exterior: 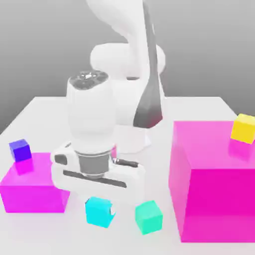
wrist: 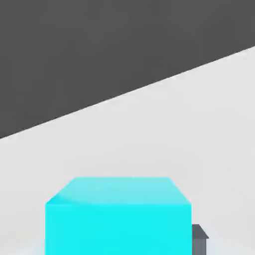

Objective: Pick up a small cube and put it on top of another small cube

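Note:
The small light cyan cube (exterior: 97, 211) sits low at the front of the white table (exterior: 45, 107), between the two magenta blocks. My gripper (exterior: 99, 208) comes straight down over it, its white hand just above the cube, and is shut on it. In the hand view the cube (wrist: 118, 219) looks large and close, and a dark fingertip (wrist: 199, 239) presses against one of its sides. A greener teal-mint small cube (exterior: 149, 217) lies just to the exterior view's right of it, apart from it.
A low magenta block (exterior: 32, 191) on the exterior view's left carries a dark blue-violet small cube (exterior: 20, 150). A tall magenta block (exterior: 214, 199) on the right carries a yellow cube (exterior: 243, 128). The arm's white base (exterior: 132, 114) stands behind.

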Motion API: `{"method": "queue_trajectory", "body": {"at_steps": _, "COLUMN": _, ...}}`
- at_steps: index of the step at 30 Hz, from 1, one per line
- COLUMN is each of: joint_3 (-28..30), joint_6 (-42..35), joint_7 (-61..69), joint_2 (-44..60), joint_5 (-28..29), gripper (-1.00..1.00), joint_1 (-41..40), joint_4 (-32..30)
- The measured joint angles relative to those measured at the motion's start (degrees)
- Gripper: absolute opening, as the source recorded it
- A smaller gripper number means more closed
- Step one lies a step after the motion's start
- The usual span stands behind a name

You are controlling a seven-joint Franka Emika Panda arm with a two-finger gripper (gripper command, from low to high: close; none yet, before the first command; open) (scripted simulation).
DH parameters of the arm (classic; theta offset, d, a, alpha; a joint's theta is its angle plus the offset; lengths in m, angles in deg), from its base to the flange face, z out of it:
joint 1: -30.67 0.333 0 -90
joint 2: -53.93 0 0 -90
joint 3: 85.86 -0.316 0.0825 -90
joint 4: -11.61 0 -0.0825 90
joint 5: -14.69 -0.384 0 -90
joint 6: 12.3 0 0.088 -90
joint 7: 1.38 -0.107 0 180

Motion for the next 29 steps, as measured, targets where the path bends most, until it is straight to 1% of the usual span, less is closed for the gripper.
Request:
{"method": "queue_trajectory", "body": {"at_steps": 3, "joint_3": -2.12, "joint_6": -7.42, "joint_7": 4.60, "joint_2": -5.43, "joint_5": -2.66, "gripper": -1.00, "joint_1": 6.86, "joint_4": 3.10}}
{"method": "queue_trajectory", "body": {"at_steps": 7, "joint_3": -5.06, "joint_6": -17.36, "joint_7": 10.54, "joint_2": -12.70, "joint_5": -5.94, "gripper": -1.00, "joint_1": 12.76, "joint_4": 7.20}}
{"method": "queue_trajectory", "body": {"at_steps": 10, "joint_3": -8.50, "joint_6": -24.82, "joint_7": 13.60, "joint_2": -17.67, "joint_5": -5.62, "gripper": -1.00, "joint_1": 17.09, "joint_4": 8.48}}
{"method": "queue_trajectory", "body": {"at_steps": 14, "joint_3": -13.39, "joint_6": -34.33, "joint_7": 16.49, "joint_2": -23.63, "joint_5": -3.16, "gripper": -1.00, "joint_1": 22.10, "joint_4": 8.83}}
{"method": "queue_trajectory", "body": {"at_steps": 16, "joint_3": -14.62, "joint_6": -33.29, "joint_7": 16.31, "joint_2": -23.44, "joint_5": -1.70, "gripper": -1.00, "joint_1": 22.65, "joint_4": 6.62}}
{"method": "queue_trajectory", "body": {"at_steps": 18, "joint_3": -15.45, "joint_6": -29.28, "joint_7": 16.13, "joint_2": -22.02, "joint_5": -1.30, "gripper": -1.00, "joint_1": 22.70, "joint_4": 3.69}}
{"method": "queue_trajectory", "body": {"at_steps": 19, "joint_3": -15.79, "joint_6": -27.27, "joint_7": 16.04, "joint_2": -21.29, "joint_5": -1.21, "gripper": 1.00, "joint_1": 22.67, "joint_4": 2.34}}
{"method": "queue_trajectory", "body": {"at_steps": 24, "joint_3": -15.79, "joint_6": -27.27, "joint_7": 16.04, "joint_2": -21.29, "joint_5": -1.21, "gripper": 1.00, "joint_1": 22.67, "joint_4": 2.34}}
{"method": "queue_trajectory", "body": {"at_steps": 25, "joint_3": -15.97, "joint_6": -26.24, "joint_7": 15.90, "joint_2": -20.92, "joint_5": -1.00, "gripper": 1.00, "joint_1": 22.64, "joint_4": 1.66}}
{"method": "queue_trajectory", "body": {"at_steps": 27, "joint_3": -15.58, "joint_6": -28.54, "joint_7": 15.90, "joint_2": -21.79, "joint_5": -0.81, "gripper": 1.00, "joint_1": 22.78, "joint_4": 3.12}}
{"method": "queue_trajectory", "body": {"at_steps": 29, "joint_3": -15.08, "joint_6": -32.87, "joint_7": 16.10, "joint_2": -23.39, "joint_5": -0.86, "gripper": 1.00, "joint_1": 22.78, "joint_4": 5.87}}
